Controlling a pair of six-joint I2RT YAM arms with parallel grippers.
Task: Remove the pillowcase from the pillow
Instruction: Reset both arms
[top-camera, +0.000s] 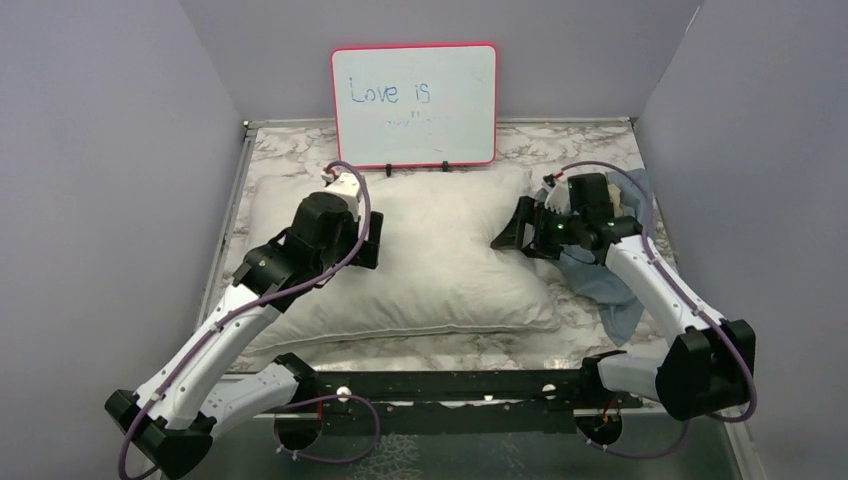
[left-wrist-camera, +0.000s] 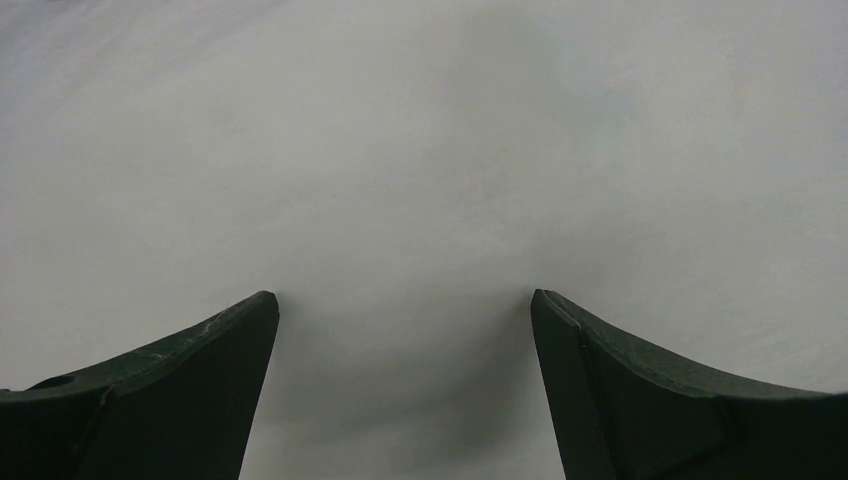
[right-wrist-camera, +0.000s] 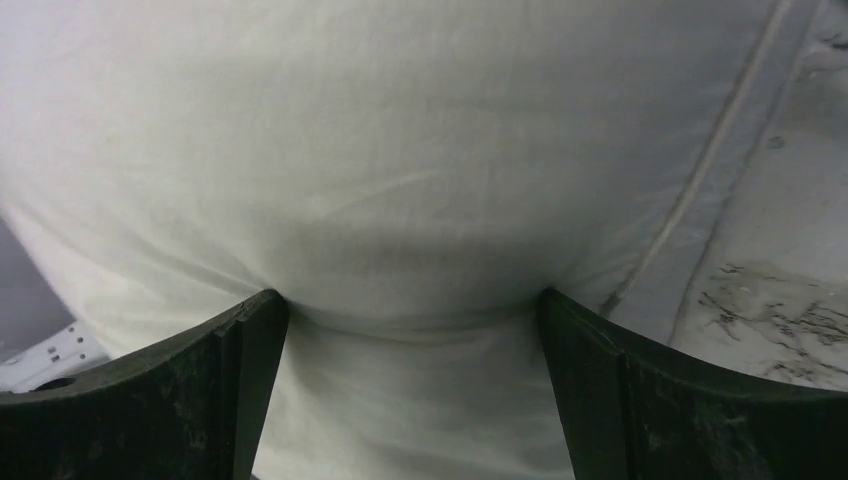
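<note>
The pillow lies bare across the middle of the table. The pillowcase is heaped at 3 o'clock under the right arm and seems fully off. The left gripper and right gripper both gape wide, holding nothing, hard against the pillow. Closing now could pinch the pillow and drag it. Pulling the right arm back could snag the pillowcase.

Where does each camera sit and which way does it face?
Top external: above, behind left arm and right arm, both shown, looking down on pillow, pillowcase, whiteboard.
Left wrist: on left arm, close on blurred white fabric; open left gripper shows.
Right wrist: on right arm, facing pillow edge and table; open right gripper shows.
Shared: the pillow.
</note>
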